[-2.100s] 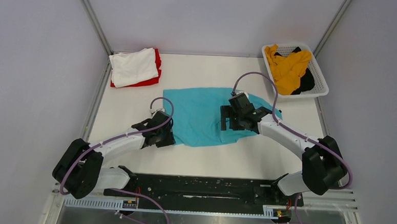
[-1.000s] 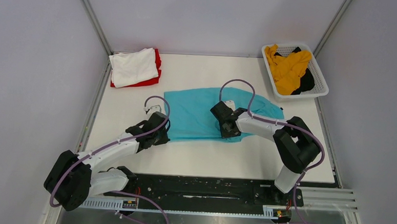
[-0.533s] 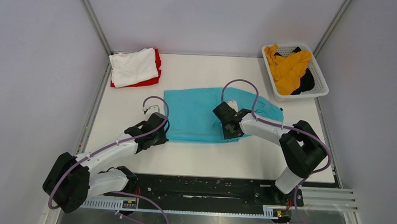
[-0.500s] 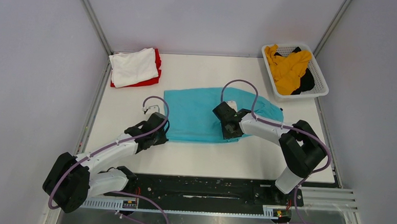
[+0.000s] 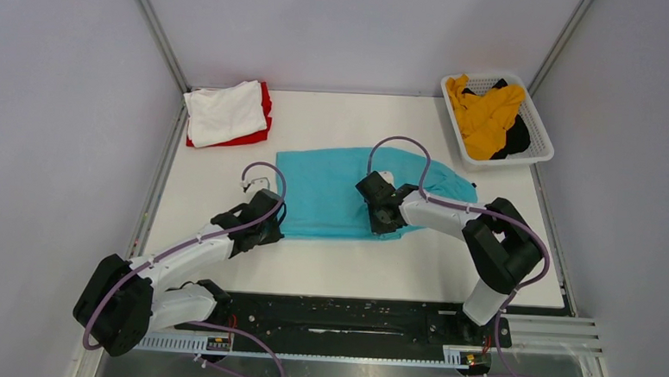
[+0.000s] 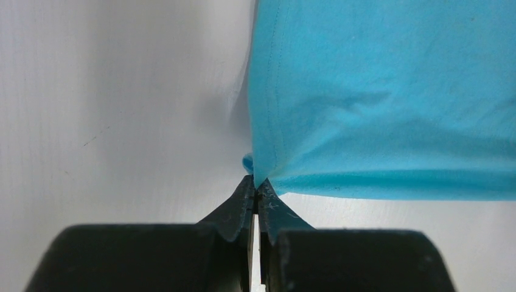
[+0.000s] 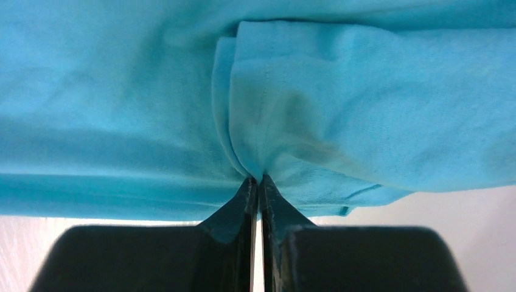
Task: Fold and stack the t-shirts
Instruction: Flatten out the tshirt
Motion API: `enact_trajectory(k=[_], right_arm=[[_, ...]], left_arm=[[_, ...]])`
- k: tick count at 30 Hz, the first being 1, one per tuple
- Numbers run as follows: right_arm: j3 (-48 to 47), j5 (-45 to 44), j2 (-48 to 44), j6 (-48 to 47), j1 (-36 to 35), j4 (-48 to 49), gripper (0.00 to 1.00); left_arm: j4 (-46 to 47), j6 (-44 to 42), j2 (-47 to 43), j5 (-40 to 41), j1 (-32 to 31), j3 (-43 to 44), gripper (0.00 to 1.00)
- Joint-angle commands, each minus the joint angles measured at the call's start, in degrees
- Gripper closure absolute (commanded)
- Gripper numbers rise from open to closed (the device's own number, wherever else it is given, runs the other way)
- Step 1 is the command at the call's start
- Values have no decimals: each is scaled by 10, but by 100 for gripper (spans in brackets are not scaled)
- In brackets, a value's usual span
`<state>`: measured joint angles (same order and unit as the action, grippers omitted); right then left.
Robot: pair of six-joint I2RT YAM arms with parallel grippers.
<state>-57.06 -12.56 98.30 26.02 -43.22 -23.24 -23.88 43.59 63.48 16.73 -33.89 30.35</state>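
A teal t-shirt (image 5: 331, 197) lies folded lengthwise across the middle of the white table. My left gripper (image 5: 270, 221) is shut on its near left corner (image 6: 258, 173). My right gripper (image 5: 383, 219) is shut on a pinch of the teal cloth (image 7: 258, 170) at the shirt's near edge, right of the middle. A folded white t-shirt (image 5: 224, 111) lies on a red t-shirt (image 5: 264, 116) at the far left. A mustard yellow t-shirt (image 5: 488, 117) and a black t-shirt (image 5: 515, 139) sit crumpled in the basket.
The white mesh basket (image 5: 543, 139) stands at the far right corner. Grey walls and metal frame posts (image 5: 158, 32) close in the table on three sides. The black base rail (image 5: 342, 314) runs along the near edge.
The right gripper has closed on the teal shirt's near edge and shifted slightly left. The left gripper has closed on the corner; the shirt lies as before.
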Motion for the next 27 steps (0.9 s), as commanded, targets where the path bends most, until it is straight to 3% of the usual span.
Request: enact_trajectory(k=[1,8,16,22,27], right_arm=[[-3,-78,-20,19,-2,-34,95],[13,-134,-92,6,15,-62,99],[51,-196,-202,-12,100,-65,100],[3,-305,-342,-95,142,-57,100],[-43,-351,-443,-222,146,20,100]], left_arm=[[7,-5,-3,21,2,7,100],[2,-5,-7,36,7,9,100],[-3,-11,-41,39,23,37,100],[-16,-36,-105,82,32,146,100],[-15,-78,-160,134,34,253,100]])
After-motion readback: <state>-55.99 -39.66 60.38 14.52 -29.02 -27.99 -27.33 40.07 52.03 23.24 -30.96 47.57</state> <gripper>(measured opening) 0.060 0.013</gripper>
